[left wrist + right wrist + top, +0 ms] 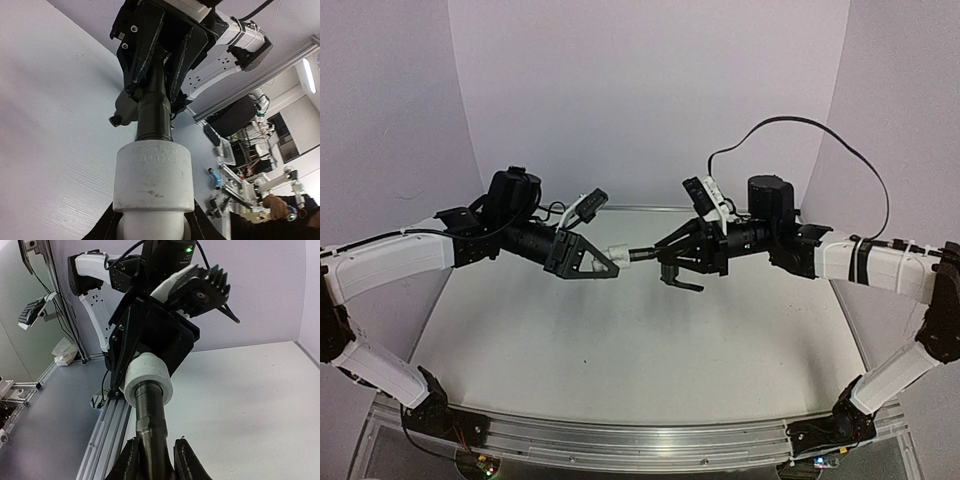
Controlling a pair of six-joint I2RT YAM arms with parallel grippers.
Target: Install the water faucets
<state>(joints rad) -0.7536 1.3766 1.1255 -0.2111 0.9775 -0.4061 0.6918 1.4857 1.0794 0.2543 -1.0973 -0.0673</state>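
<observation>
Threading: faucet (645,254) stem meets white fitting (617,252) above desk (620,370); left jaws clamp fitting, right jaws grip faucet. Thread wants coaxial, gentle twist.

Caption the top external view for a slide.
Above the table, the left gripper holds the white fitting while the right gripper holds the faucet, stem at the fitting's mouth.

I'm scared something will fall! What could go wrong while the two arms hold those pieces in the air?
1. The left pincer holds the white fitting, the right pincer holds the tap, above the table; a slipping grip could drop either.
2. Threads show at the fitting's mouth; a crooked tap might jam there.
</observation>
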